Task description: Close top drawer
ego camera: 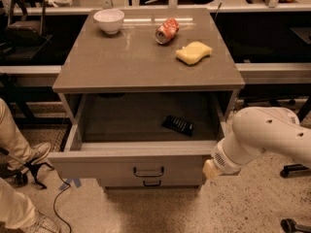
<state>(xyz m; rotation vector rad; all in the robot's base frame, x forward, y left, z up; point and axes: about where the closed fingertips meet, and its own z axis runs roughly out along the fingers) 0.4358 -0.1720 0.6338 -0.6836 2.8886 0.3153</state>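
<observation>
The top drawer [102,165] of the grey-beige cabinet is pulled far out, its front panel facing me with a small dark loop handle [148,172] at the centre. A dark flat object [178,124] lies inside at the right front. My white arm [265,137] reaches in from the right. Its gripper end [212,169] sits at the right end of the drawer's front panel, at or just beside it; the fingers are hidden.
On the cabinet top [131,57] are a white bowl [109,20], a red can on its side [167,30] and a yellow sponge [194,52]. A lower drawer handle [151,183] shows beneath. A person's legs and shoe [19,152] stand at the left. Chair bases are at the right.
</observation>
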